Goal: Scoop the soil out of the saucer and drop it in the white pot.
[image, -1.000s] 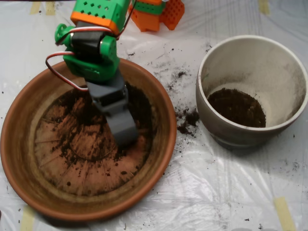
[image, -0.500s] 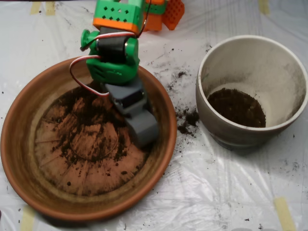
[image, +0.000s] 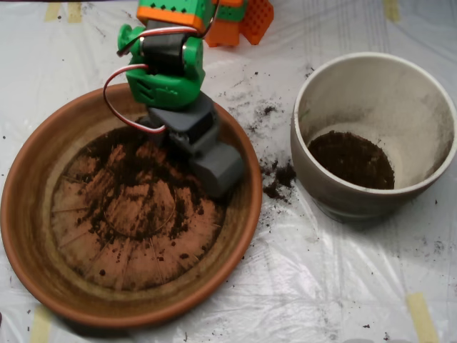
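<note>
The terracotta saucer (image: 43, 236) lies at the left in the overhead view. Dark soil (image: 136, 179) is spread thinly over its ridged bottom, thickest toward the back. My grey scoop (image: 218, 169) hangs over the saucer's right inner wall, its two shells still apart, and what it holds is hidden. The green and orange arm (image: 166, 68) reaches in from the top. At the right stands the white pot (image: 421, 93), with a layer of soil (image: 351, 158) on its bottom. The scoop is about a hand's width left of the pot.
Spilled soil crumbs (image: 278, 180) lie on the white plastic sheet between saucer and pot, with more specks (image: 265, 111) farther back. The orange arm base (image: 239, 20) stands at the top edge. Yellow tape (image: 421, 314) marks the sheet at lower right.
The scoop has come down a little and swung right and back, toward the saucer's right rim. The pot and its soil are unchanged.
</note>
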Motion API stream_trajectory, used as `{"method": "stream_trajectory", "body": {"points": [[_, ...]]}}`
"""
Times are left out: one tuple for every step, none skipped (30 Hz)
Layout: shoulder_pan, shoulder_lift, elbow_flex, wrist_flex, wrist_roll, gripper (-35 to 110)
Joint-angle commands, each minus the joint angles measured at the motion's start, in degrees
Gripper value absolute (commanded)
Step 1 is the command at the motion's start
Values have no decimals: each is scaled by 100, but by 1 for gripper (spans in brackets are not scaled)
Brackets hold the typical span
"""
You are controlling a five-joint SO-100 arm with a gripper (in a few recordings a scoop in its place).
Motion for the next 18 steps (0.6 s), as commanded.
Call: {"method": "stream_trajectory", "body": {"points": [[334, 299, 35, 70, -281, 33], [396, 255, 26, 44, -343, 33], [457, 211, 18, 44, -431, 33], [510, 176, 18, 44, -519, 33], [563, 158, 44, 44, -624, 33], [615, 132, 62, 35, -712, 33], [650, 114, 88, 35, -782, 33], [677, 105, 123, 35, -861, 33], [694, 105, 193, 0, -940, 32], [703, 123, 264, -26, -1028, 32], [712, 132, 325, -26, -1107, 32], [712, 141, 369, -53, -1160, 32], [721, 149, 404, -97, -1178, 31], [729, 176, 439, -176, -1151, 31], [729, 211, 483, -308, -1090, 31], [729, 229, 510, -396, -1011, 32], [703, 220, 519, -422, -958, 32], [642, 211, 589, -492, -888, 31]]}}
